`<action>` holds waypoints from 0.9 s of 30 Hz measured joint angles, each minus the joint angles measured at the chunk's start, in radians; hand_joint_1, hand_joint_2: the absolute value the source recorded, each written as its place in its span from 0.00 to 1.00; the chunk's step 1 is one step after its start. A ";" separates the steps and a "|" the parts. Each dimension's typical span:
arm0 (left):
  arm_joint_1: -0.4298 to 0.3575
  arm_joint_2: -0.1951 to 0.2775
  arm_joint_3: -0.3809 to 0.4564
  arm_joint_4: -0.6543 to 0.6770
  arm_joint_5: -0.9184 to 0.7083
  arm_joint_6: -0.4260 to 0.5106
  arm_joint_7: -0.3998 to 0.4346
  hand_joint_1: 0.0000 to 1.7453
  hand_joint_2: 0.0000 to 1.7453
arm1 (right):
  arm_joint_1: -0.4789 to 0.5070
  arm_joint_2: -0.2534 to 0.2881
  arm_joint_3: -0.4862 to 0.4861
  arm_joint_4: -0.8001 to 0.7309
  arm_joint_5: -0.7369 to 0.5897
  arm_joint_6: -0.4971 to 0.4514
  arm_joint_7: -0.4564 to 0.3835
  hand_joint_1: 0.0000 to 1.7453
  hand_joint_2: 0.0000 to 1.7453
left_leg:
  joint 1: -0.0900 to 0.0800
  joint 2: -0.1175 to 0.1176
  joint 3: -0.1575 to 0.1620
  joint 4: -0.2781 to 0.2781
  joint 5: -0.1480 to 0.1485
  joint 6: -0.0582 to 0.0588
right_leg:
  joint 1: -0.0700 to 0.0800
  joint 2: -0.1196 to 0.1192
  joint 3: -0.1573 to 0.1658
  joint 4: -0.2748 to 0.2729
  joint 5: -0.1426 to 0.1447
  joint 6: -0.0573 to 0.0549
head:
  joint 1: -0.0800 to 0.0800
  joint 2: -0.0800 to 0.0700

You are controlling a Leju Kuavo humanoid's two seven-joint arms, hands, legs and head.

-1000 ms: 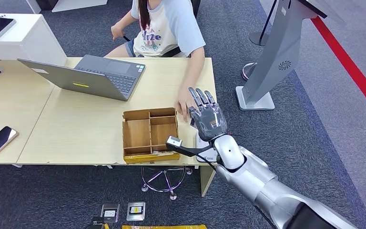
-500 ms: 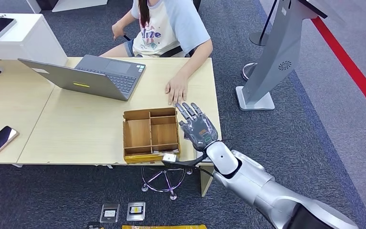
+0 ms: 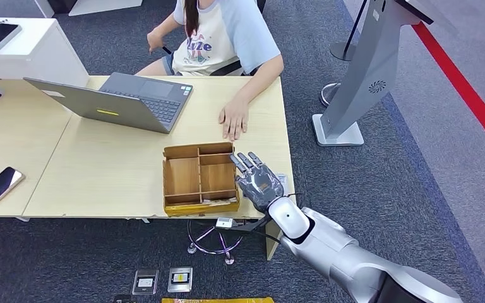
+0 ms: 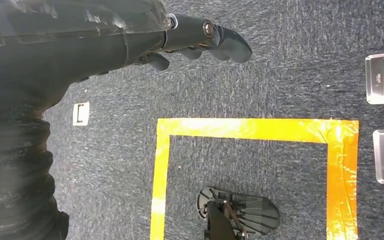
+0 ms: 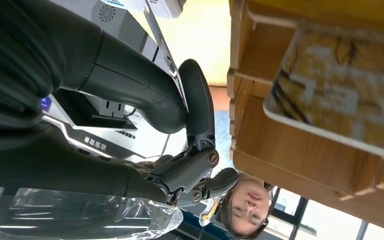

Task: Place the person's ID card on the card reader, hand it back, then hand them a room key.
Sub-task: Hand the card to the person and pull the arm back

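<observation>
While right hand point(image 3: 260, 183) fingers point(image 3: 245, 163) pinch a thin card beside wooden tray point(image 3: 199, 178), patterned card point(image 5: 340, 107) lies inside it

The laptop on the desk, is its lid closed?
No, the laptop stands open on the desk, its keyboard facing the seated person.

Matt pale wood desk point(image 3: 101, 170), cardboard-brown divided tray point(image 3: 180, 151), rough carpet point(image 3: 385, 177).
</observation>
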 joint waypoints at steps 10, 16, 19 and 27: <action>-0.001 0.002 0.000 -0.004 0.000 0.002 0.023 0.00 1.00 | -0.006 -0.009 0.015 0.041 0.018 0.026 0.033 1.00 1.00 | 0.000 0.000 0.000 0.000 0.000 0.000 | 0.000 0.000 0.000 0.000 0.000 0.000 | 0.000 0.000; -0.005 0.002 0.000 -0.005 0.001 0.008 0.024 0.00 1.00 | -0.008 -0.025 0.021 0.052 0.021 0.036 0.042 1.00 1.00 | 0.000 0.000 0.000 0.000 0.000 0.000 | 0.000 0.000 0.000 0.000 0.000 0.000 | 0.000 0.000; -0.008 0.002 0.000 -0.005 0.002 0.011 0.024 0.00 1.00 | -0.008 -0.030 0.021 0.056 0.015 0.037 0.048 1.00 1.00 | 0.000 0.000 0.000 0.000 0.000 0.000 | 0.000 0.000 0.000 0.000 0.000 0.000 | 0.000 0.000; -0.012 0.002 -0.001 -0.005 0.009 0.023 0.024 0.00 1.00 | -0.001 -0.038 0.020 0.064 -0.026 0.001 0.056 1.00 1.00 | 0.000 0.000 0.001 0.000 0.000 0.000 | 0.000 0.000 0.000 0.000 0.000 0.000 | 0.000 0.000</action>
